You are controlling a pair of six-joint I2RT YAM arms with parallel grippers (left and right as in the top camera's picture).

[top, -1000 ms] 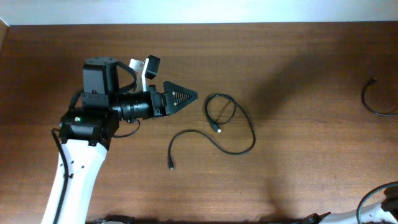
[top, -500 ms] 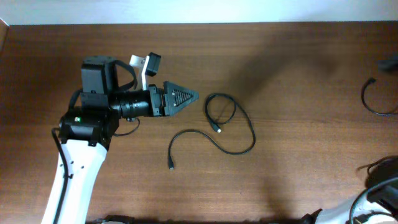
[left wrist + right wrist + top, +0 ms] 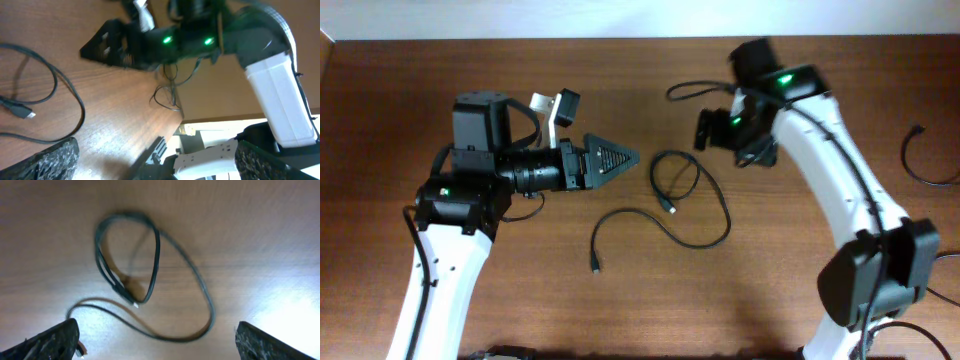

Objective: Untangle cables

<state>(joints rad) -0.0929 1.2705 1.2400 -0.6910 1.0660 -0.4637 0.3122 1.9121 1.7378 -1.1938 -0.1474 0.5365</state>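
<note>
**Progress: nearly done, one loop left**

L gripper (image 3: pixel 625 155) & R gripper (image 3: pixel 155 332) both spread open, holding nothing. Centre cable (image 3: pixel 728 224) lies on worktop (image 3: pixel 800 290) btwn the arms, one loop crossing itself, plugs free. Second cable (image 3: pixel 906 158) sits well apart at right edge. Probably only that loop left to do. R arm (image 3: pixel 820 160) reaches over the worktop beside it; nothing else blocks.

Robot lab: wooden table (image 3: pixel 740 300), arms (image 3: pixel 445 270).
</note>
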